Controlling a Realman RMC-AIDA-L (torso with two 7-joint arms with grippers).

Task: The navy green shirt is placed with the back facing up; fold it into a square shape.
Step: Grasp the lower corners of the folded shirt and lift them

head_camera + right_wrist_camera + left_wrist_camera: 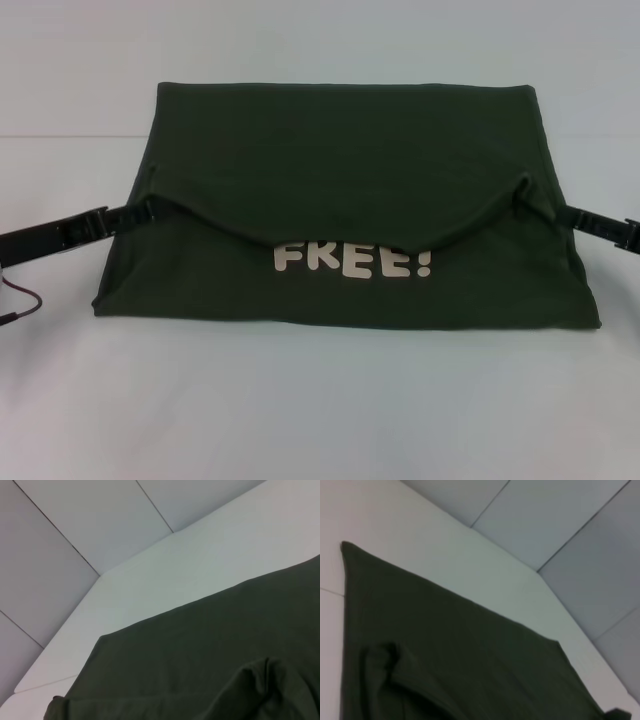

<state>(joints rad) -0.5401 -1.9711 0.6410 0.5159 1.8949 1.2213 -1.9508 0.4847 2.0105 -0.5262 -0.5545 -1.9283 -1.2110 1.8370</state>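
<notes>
The dark olive-green shirt (340,150) lies on the white table (320,410), folded to a wide rectangle. Its far layer is drawn over toward the near edge and sags in the middle between two raised corners. White lettering "FREE!" (352,262) shows on the lower layer just below that sagging edge. My left gripper (148,205) is open at the flap's left corner and my right gripper (527,195) at its right corner. The shirt also shows in the left wrist view (460,650) and the right wrist view (210,645); neither shows the fingers.
A red and black cable (20,300) hangs by my left arm at the table's left side. The wrist views show the table's far edge and corners (535,572) with grey tiled floor (75,525) beyond.
</notes>
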